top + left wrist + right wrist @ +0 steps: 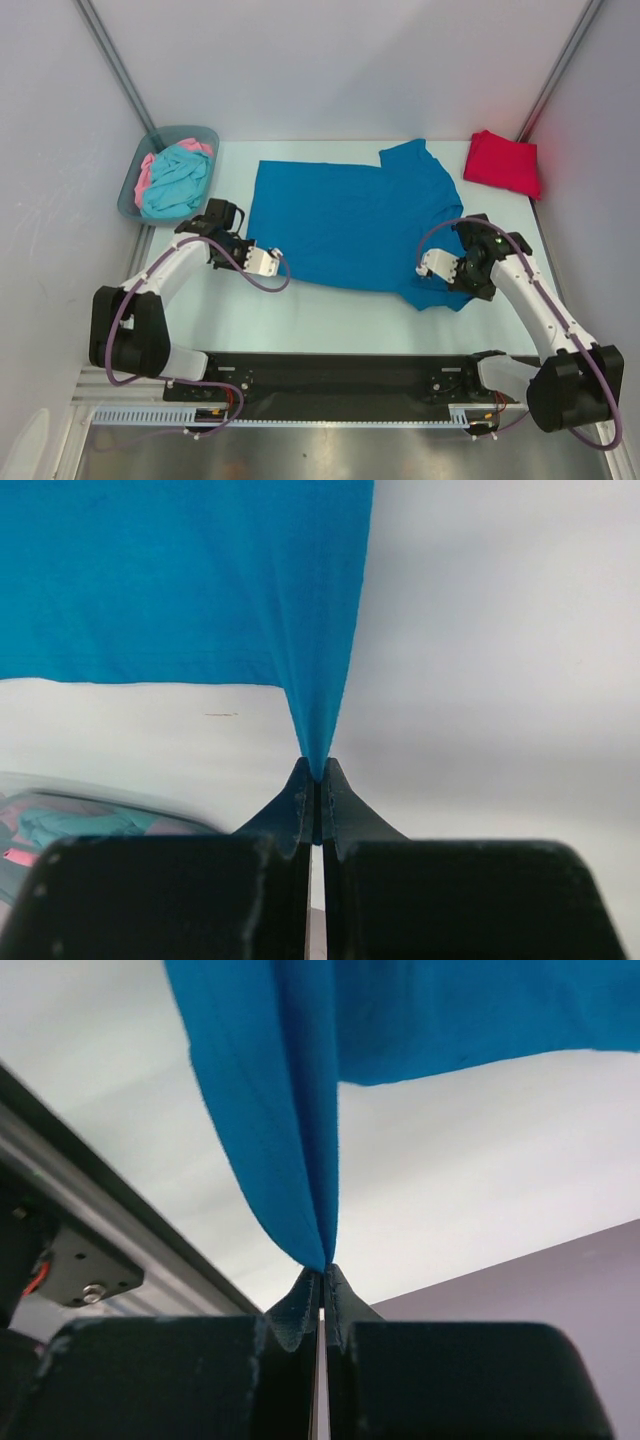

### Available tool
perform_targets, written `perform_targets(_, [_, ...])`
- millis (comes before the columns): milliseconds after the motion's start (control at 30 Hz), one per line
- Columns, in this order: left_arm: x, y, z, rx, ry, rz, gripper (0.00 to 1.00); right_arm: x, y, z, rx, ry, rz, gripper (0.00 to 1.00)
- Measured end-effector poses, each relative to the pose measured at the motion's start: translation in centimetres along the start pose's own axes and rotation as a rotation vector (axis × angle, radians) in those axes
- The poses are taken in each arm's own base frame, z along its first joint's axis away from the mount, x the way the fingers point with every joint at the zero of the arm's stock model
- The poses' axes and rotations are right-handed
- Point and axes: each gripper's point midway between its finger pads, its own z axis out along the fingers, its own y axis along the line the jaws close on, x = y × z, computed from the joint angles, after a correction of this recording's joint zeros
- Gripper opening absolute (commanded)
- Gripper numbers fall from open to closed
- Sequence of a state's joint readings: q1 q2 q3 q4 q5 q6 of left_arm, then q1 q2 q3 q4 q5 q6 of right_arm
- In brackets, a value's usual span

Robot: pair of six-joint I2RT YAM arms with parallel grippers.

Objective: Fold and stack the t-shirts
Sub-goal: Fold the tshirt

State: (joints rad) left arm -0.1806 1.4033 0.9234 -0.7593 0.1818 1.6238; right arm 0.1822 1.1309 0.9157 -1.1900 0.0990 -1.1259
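Cloth takes up most of the scene: a deep blue t-shirt [345, 220] of soft plain fabric lies spread across the middle of the pale worktop [330, 310], mostly flat. One sleeve points to the far side near its right end and another hangs towards the near right.

At the shirt's near-left corner the left tool [272, 262] has its two dark fingers pressed together with only a hairline slit between them. A pinch of blue fabric is caught at the tips. In the left wrist view the cloth rises from the fingertips [300, 795] in a narrow taut peak and widens into the sheet above.

The right tool [428, 266] grips the near-right edge by the lower sleeve in the same way. Its jaws are closed on a fold of the blue cloth, which climbs away from the tips as a creased strip in the right wrist view.

Well apart from this shirt, a bright red t-shirt [503, 162] sits folded into a compact block at the far right corner of the worktop.

At the far left stands a grey-blue plastic bin [185, 133]. It holds a crumpled turquoise t-shirt [178, 185], with a pink t-shirt [146, 172] bunched against its left side.
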Motion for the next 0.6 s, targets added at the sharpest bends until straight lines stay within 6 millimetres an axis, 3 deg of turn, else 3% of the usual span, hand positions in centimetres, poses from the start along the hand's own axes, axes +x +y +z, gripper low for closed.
perform_targets(333, [0.1, 0.9, 0.6, -0.011, -0.004, -0.009, 0.0, -0.8, -4.6, 1.1, 0.094, -0.019, 0.034, 0.0])
perform_targets(600, [0.3, 3.0, 0.8, -0.042, -0.002, -0.006, 0.0, -1.0, -9.0, 1.8, 0.162, -0.03, 0.075, 0.0])
